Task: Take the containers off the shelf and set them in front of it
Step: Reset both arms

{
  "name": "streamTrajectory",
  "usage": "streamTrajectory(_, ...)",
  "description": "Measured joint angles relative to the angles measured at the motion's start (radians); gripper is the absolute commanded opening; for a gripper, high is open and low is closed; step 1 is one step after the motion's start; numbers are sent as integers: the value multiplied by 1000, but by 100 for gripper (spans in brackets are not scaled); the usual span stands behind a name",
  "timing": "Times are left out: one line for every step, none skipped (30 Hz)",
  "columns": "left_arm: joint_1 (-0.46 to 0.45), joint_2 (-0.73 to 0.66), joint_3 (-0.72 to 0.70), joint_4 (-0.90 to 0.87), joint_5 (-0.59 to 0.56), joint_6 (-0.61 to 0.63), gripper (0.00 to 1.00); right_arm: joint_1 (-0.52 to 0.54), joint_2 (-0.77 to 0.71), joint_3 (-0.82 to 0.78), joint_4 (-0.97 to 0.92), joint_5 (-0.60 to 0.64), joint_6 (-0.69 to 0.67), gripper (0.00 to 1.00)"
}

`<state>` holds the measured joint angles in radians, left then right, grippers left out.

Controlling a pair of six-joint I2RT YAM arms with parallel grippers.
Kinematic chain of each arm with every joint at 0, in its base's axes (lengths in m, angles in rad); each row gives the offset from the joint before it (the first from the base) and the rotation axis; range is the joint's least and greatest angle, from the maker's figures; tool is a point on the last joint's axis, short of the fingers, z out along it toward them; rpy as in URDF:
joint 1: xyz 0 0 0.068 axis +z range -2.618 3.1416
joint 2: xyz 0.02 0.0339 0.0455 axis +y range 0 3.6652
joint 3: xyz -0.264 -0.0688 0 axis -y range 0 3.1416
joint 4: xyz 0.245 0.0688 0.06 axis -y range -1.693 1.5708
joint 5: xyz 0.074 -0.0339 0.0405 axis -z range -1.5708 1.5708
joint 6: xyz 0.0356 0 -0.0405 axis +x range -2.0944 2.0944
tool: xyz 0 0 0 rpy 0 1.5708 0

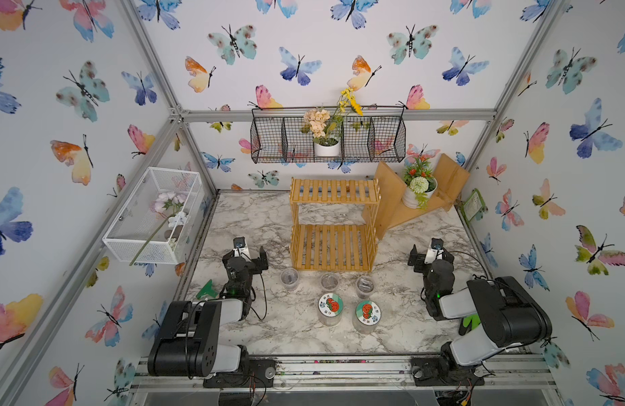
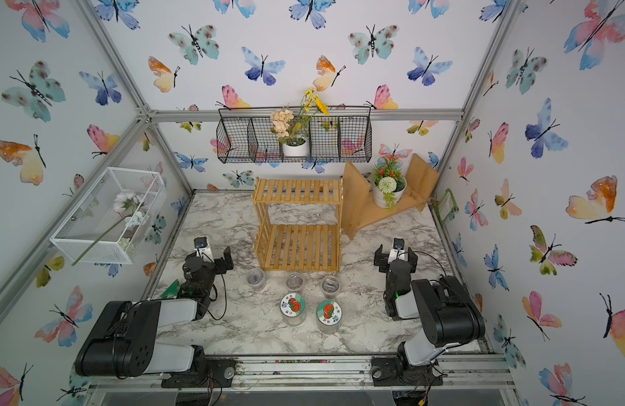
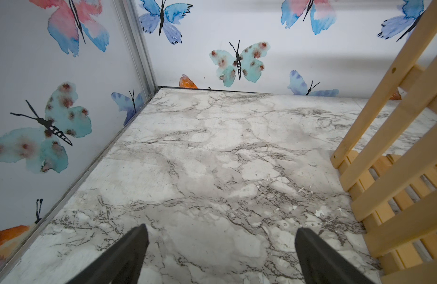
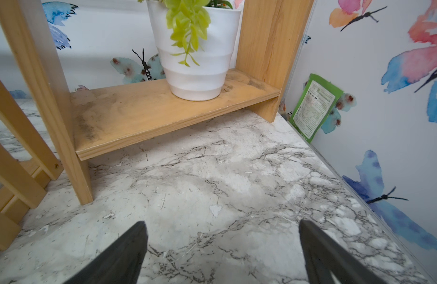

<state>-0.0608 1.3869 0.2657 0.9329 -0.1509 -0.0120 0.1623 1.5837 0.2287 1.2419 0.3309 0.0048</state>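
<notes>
The left gripper [image 3: 222, 230] has its two fingers [image 3: 129, 255] wide apart and holds nothing. It hangs over the table [image 1: 240, 218] and points at the back wall. The shelf [image 1: 333, 225] stands to its right, a little ahead. In the left wrist view the shelf's yellow slats are near the right finger but do not touch it.

The right gripper [image 4: 222, 223] is wide apart too and holds nothing. It points at the back wall as well. The shelf is to its left. Right ahead of it is a wood stand [image 4: 143, 115] with a white pot [image 4: 197, 73] on it. A green packet [image 4: 313, 108] leans on the wall ahead and to its right.

The shelf sits between the two grippers. The three cups [image 1: 329, 280] stand in a row on the table, just on the side of the shelf nearest the arms. They are behind both grippers' tips, right of the left gripper and left of the right one. The two jars [image 1: 330, 306] stand side by side on the table, even nearer the arms' bases than the cups. Their lids show red fruit. The grippers are well apart from all five.
</notes>
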Motion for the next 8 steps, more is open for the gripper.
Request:
streamTrajectory(0, 0, 0, 0, 0, 0, 99, 0, 0, 0, 0, 0, 2, 98)
streamTrajectory(0, 0, 0, 0, 0, 0, 99, 0, 0, 0, 0, -1, 2, 98)
streamTrajectory(0, 0, 0, 0, 0, 0, 99, 0, 0, 0, 0, -2, 2, 98)
streamTrajectory(0, 0, 0, 0, 0, 0, 99, 0, 0, 0, 0, -2, 2, 98)
streamTrajectory(0, 0, 0, -1, 0, 0, 99, 0, 0, 0, 0, -3, 2, 98)
streamTrajectory(1, 0, 0, -3, 1, 0, 99, 0, 0, 0, 0, -3, 2, 98)
streamTrajectory(3, 0, 0, -3, 1, -1, 99, 0, 0, 0, 0, -3, 2, 98)
streamTrajectory(6, 0, 1, -5, 1, -1, 99, 0, 0, 0, 0, -4, 2, 98)
